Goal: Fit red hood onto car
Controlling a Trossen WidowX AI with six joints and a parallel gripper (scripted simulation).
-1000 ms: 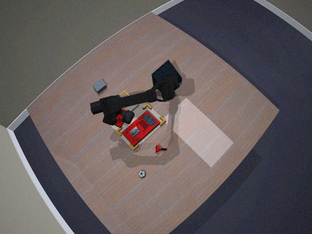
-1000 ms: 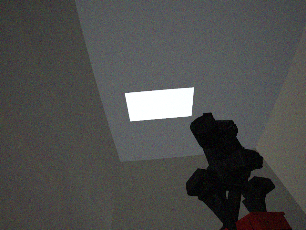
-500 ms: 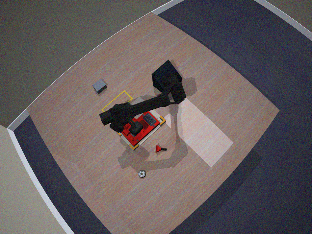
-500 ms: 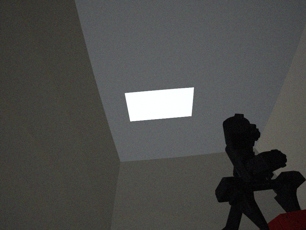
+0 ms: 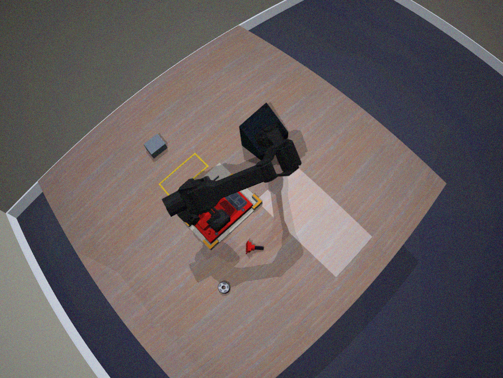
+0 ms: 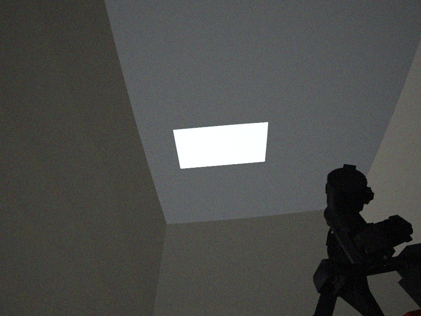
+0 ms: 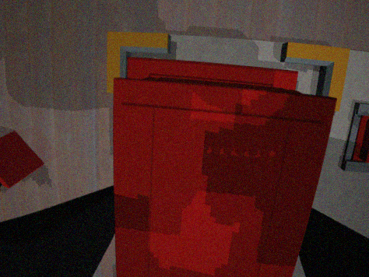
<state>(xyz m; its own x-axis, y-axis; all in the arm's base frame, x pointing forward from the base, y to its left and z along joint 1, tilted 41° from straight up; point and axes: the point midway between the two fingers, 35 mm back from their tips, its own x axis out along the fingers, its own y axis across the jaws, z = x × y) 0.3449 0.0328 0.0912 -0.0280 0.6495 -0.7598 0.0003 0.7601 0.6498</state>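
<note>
A wooden table (image 5: 333, 134) sits on a dark floor, lit in one pale patch toward its right edge. Near the table's middle the jig (image 5: 257, 200) with yellow corner marks holds the red chassis (image 5: 240, 205). The arm reaches from its base over the chassis, and the gripper (image 5: 215, 219) hangs above its lower-left half, toward the table's near-left corner. Its fingers stand fairly wide and are clamped on the hood (image 7: 218, 175), whose flat red roof fills the wrist view, with the chassis edge and two yellow jig corners showing just beyond it.

The step in hand looks like carrying the hood into line above the deck. The pegs and corner holes are hidden, so the fit cannot be judged. Next comes squaring the hood to the chassis, then a straight, slow descent before letting go.
</note>
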